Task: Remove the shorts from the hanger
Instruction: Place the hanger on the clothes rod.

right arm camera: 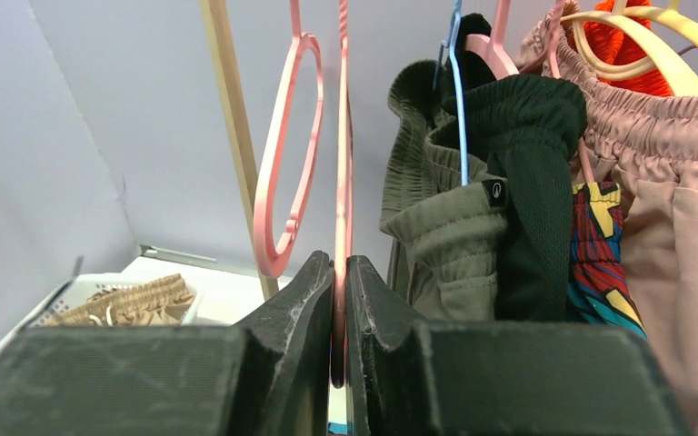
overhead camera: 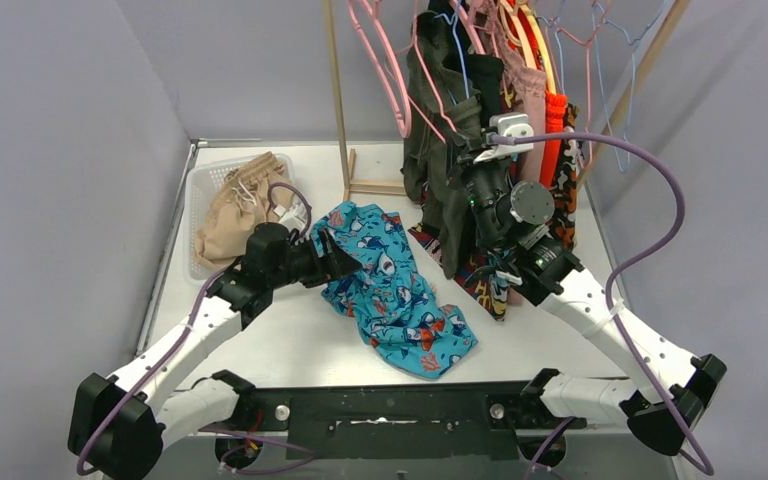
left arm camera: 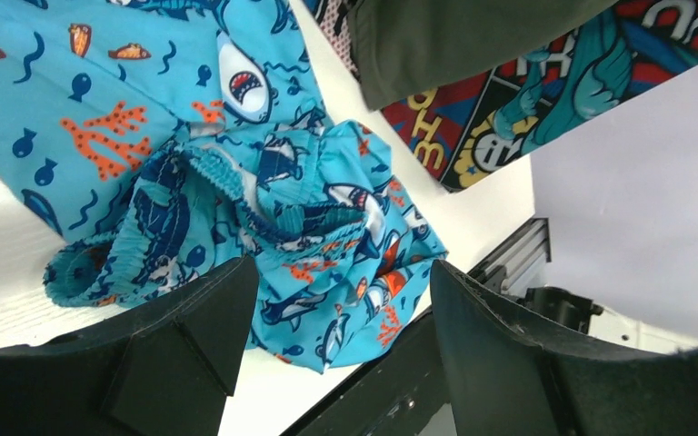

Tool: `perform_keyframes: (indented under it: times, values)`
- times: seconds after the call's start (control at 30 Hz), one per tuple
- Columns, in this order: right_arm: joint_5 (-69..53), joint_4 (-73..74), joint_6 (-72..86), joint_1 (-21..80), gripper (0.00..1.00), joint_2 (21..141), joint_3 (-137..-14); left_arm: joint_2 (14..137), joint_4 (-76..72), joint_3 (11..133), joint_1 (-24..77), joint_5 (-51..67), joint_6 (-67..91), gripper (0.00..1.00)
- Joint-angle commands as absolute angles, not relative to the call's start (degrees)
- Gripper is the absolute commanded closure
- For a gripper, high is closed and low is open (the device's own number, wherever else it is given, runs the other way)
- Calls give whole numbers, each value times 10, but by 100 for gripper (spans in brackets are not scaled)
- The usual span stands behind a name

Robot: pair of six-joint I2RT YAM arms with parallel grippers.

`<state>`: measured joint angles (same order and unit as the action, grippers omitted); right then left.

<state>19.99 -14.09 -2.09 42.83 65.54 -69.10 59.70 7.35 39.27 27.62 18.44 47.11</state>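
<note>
The teal shark-print shorts (overhead camera: pixel 400 295) lie crumpled on the table, off any hanger. My left gripper (overhead camera: pixel 345 262) hovers over their left part, open with nothing between its fingers; in the left wrist view the shorts (left arm camera: pixel 264 182) spread beyond the gripper (left arm camera: pixel 341 272). My right gripper (right arm camera: pixel 341 263) is raised at the rack and shut on the lower edge of a bare pink hanger (right arm camera: pixel 342 136). Beside it hang olive shorts (right arm camera: pixel 445 236), black shorts (right arm camera: pixel 532 182), comic-print shorts (right arm camera: pixel 595 245), dusty pink shorts (right arm camera: pixel 682 182) and orange shorts (right arm camera: pixel 613 36). From above, the right gripper (overhead camera: pixel 460 140) sits against the olive shorts (overhead camera: pixel 430 120).
A white basket (overhead camera: pixel 200 180) at the back left holds tan shorts (overhead camera: pixel 240 205). The wooden rack post (overhead camera: pixel 337 100) stands behind the teal shorts, with another bare pink hanger (right arm camera: pixel 286 163) near it. Grey walls close in left, right and back.
</note>
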Motion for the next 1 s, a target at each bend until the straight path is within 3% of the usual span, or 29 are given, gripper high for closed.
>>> perform_keyframes:
  times: [0.0,0.33,0.77,0.9,0.97]
  values:
    - [182,-210,4,428,100,621,-684,591,98,424,283,179,412,31]
    - [173,-236,-16,433,100,612,-702,603,81,420,293,181,418,31]
    - [175,-171,16,369,100,763,-876,643,134,467,362,117,381,30]
    - [134,-139,57,368,99,758,-834,645,135,468,367,119,382,29]
    - [94,-126,81,367,93,753,-811,642,127,461,367,131,386,28]
